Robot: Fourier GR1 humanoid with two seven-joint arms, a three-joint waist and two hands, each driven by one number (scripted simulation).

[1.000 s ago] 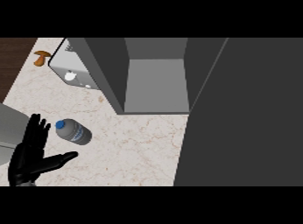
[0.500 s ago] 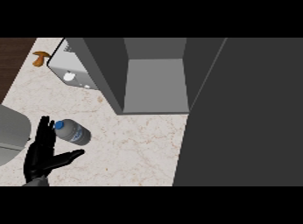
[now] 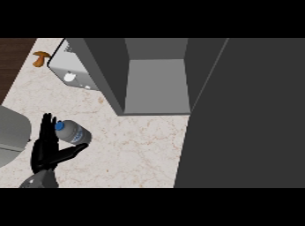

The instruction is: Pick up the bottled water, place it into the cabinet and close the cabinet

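Observation:
The bottled water (image 3: pixel 74 133) stands upright on the marble counter (image 3: pixel 135 150), blue cap pointing up and left. My left hand (image 3: pixel 46 151) stands right beside it on its left, fingers straight and upright against the bottle, thumb stretched out on its near side. The hand is open and not curled round the bottle. The grey cabinet (image 3: pixel 156 84) stands open at the back centre, nothing inside it. Its dark door (image 3: pixel 253 114) fills the right side of the view. My right hand does not show.
A white boxy appliance (image 3: pixel 72 73) stands left of the cabinet, with a small brown object (image 3: pixel 41 57) beyond it near the counter's edge. A large grey rounded body (image 3: pixel 2 132) fills the left edge beside my hand.
My left hand has moved right and slightly up, from apart from the bottle to up against its left side. The bottle has not moved.

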